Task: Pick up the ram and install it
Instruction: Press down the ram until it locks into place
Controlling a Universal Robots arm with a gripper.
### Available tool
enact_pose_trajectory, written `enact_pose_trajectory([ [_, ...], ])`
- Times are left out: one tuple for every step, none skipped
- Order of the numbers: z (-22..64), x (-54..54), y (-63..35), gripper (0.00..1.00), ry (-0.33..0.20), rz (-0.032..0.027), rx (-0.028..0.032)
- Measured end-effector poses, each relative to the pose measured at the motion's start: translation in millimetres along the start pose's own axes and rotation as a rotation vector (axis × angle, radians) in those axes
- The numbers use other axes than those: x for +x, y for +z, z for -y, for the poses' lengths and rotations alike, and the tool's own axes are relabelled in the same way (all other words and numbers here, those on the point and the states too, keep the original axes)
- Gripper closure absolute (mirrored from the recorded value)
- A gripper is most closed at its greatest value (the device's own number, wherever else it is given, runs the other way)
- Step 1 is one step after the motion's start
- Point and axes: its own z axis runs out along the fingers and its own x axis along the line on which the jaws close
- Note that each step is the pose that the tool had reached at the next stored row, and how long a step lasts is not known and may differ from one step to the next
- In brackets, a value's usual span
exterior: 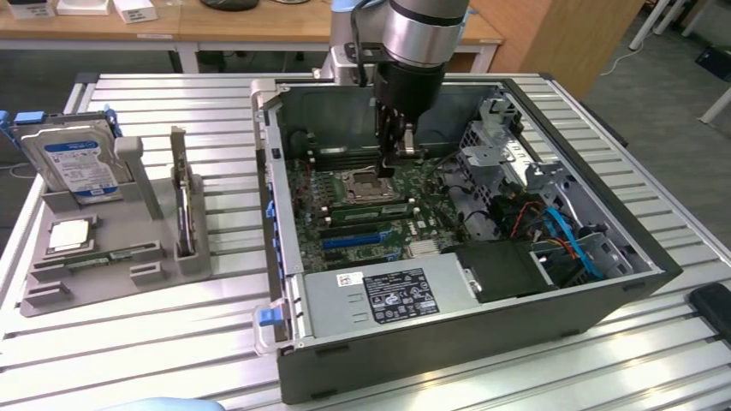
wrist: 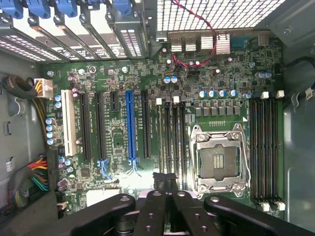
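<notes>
My gripper (exterior: 402, 152) is lowered inside the open computer case (exterior: 457, 342), just above the motherboard (wrist: 118, 142). Its fingertips (wrist: 160, 181) are shut together over the end of the memory slots (wrist: 172, 137), which run beside the CPU socket (wrist: 219, 157). Nothing visible sticks out from between the fingers. A narrow green stick that looks like the ram (exterior: 115, 255) lies flat in the grey holder (exterior: 171, 278) on the exterior view's left, well away from the gripper. Thin green strips (exterior: 365, 208) run along the slots near the socket.
The grey holder also carries a blue-labelled hard drive (exterior: 74, 163), an upright dark expansion card (exterior: 181, 201) and a small square chip (exterior: 68, 234). Inside the case are the power supply (exterior: 389, 300), drive cage (exterior: 502, 141) and blue and orange cables (exterior: 571, 244). The case walls close in around the arm.
</notes>
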Motion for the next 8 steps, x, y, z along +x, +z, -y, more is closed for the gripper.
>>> enact_pose_trajectory([
  [1.7, -0.2, 0.0, 0.90, 0.000, -0.0001, 0.0000],
  [4.2, -0.4, 0.0, 0.90, 0.000, 0.0000, 0.0000],
  [7.2, -0.6, 0.0, 0.90, 0.000, 0.0001, 0.0000],
  [10.6, -0.9, 0.0, 0.90, 0.000, 0.0001, 0.0001],
  [14.1, -1.1, 0.1, 0.90, 0.000, 0.0001, 0.0001],
  [18.0, -1.4, 0.1, 0.90, 0.000, 0.0001, 0.0001],
  [21.6, -1.6, 0.1, 0.90, 0.000, 0.0002, 0.0001],
  [25.5, -1.9, 0.0, 0.90, 0.000, 0.0001, 0.0000],
])
